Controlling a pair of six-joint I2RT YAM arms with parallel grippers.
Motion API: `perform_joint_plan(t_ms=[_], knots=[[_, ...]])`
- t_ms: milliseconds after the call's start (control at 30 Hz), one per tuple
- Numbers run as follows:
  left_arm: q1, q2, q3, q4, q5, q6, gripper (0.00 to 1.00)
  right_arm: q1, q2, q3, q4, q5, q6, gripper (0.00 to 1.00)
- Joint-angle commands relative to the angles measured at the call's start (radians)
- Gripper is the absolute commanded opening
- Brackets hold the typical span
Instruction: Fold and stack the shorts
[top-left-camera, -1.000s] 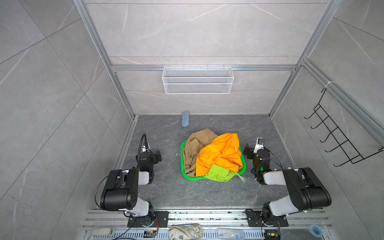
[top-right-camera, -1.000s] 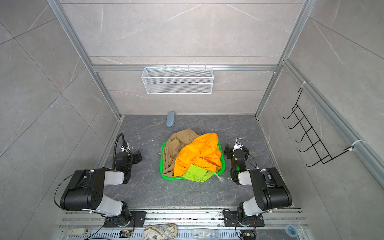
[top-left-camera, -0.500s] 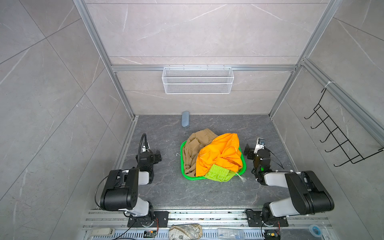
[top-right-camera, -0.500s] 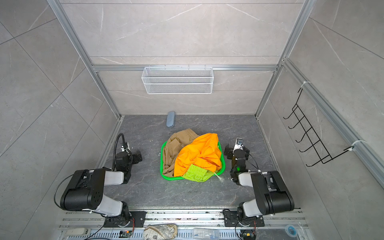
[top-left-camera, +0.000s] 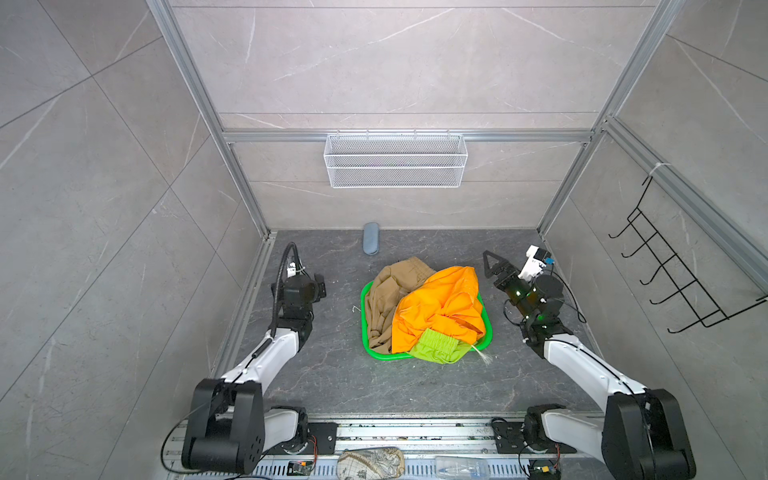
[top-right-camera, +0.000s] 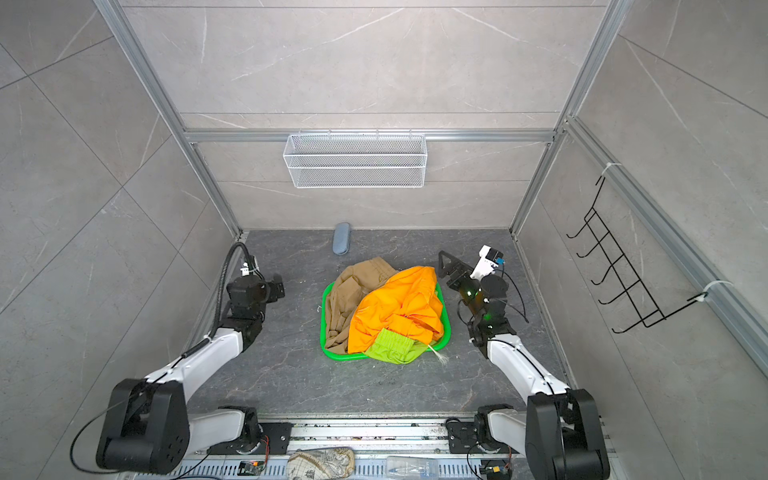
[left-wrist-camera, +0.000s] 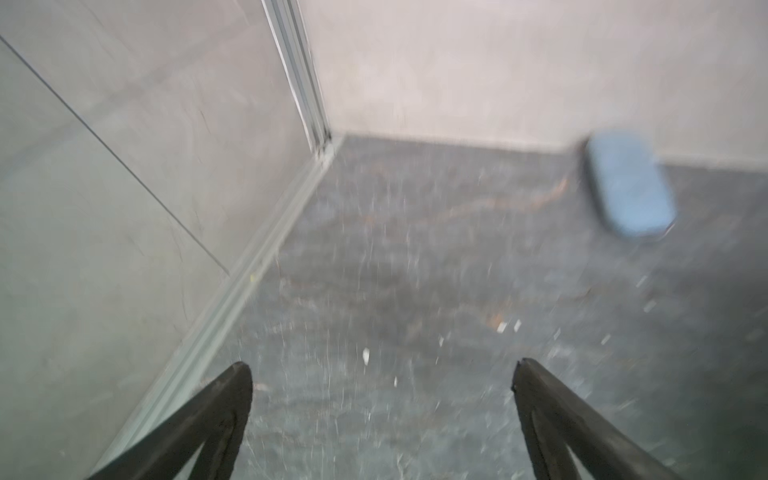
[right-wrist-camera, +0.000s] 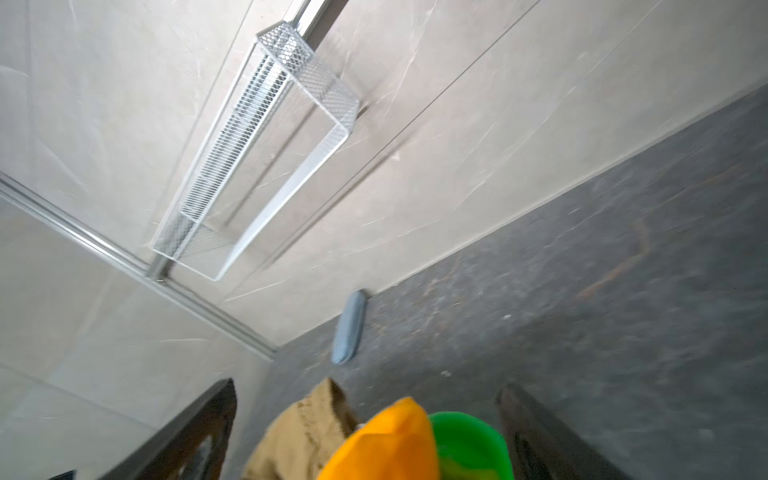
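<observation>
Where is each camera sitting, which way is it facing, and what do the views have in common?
Top views: high over the near edge, looking down at the floor; both show the left arm, right arm and green basket heaped with shorts.
Left wrist: on the left arm, looking past the open left hand at the floor's back corner and a blue case.
Right wrist: on the right arm, looking past the open right hand across the shorts toward the wire shelf.
Shared: the blue case appears in every view.
</observation>
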Motion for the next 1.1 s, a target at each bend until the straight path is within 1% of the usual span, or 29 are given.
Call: perform_joint_plan(t_ms=[0,33,67,100,133,167,233,300,367,433,500,533,600,667,900,967,1067], knots=[[-0.001,-0.093,0.057,-0.226,0.156,-0.133,1.0,-0.003,0.154,0.136,0.067,-0.314,0.429,0.99],[-0.002,-0.113,0.061,-0.237,0.196,-0.171,1.0,0.003,0.21,0.171,0.067,-0.348,0.518,0.99],[-0.004,-0.131,0.059,-0.236,0.228,-0.217,1.0,0.003,0.256,0.179,0.117,-0.366,0.603,1.0],[-0.007,-0.143,0.059,-0.236,0.248,-0.247,1.0,0.004,0.284,0.165,0.212,-0.361,0.65,1.0],[-0.014,-0.15,0.064,-0.242,0.267,-0.26,1.0,0.01,0.298,0.146,0.283,-0.336,0.667,0.99],[-0.028,-0.155,0.074,-0.254,0.278,-0.264,1.0,0.015,0.285,0.141,0.252,-0.31,0.654,0.99],[-0.071,-0.151,0.112,-0.294,0.295,-0.25,1.0,0.033,0.225,0.145,0.14,-0.243,0.579,1.0],[-0.125,-0.132,0.163,-0.337,0.314,-0.23,1.0,0.053,0.153,0.169,-0.029,-0.18,0.476,0.99],[-0.186,-0.098,0.214,-0.375,0.321,-0.201,1.0,0.083,0.098,0.225,-0.254,-0.107,0.358,0.99],[-0.259,-0.06,0.265,-0.409,0.292,-0.161,1.0,0.126,0.073,0.333,-0.535,-0.024,0.207,1.0],[-0.316,-0.03,0.305,-0.438,0.257,-0.139,1.0,0.173,0.074,0.42,-0.727,0.063,0.093,0.99],[-0.336,-0.019,0.323,-0.447,0.253,-0.136,1.0,0.193,0.075,0.45,-0.792,0.103,0.063,1.0],[-0.373,-0.002,0.347,-0.455,0.235,-0.132,1.0,0.219,0.072,0.469,-0.857,0.145,0.041,0.99],[-0.42,0.012,0.37,-0.46,0.204,-0.117,1.0,0.23,0.069,0.47,-0.879,0.153,0.028,0.99],[-0.573,0.069,0.441,-0.498,0.132,-0.005,1.0,0.249,0.019,0.45,-0.934,0.192,-0.01,0.99],[-0.603,0.084,0.452,-0.5,0.119,0.034,1.0,0.253,-0.002,0.438,-0.949,0.207,-0.039,1.0],[-0.626,0.106,0.473,-0.506,0.099,0.088,1.0,0.255,-0.044,0.407,-0.974,0.24,-0.085,0.99]])
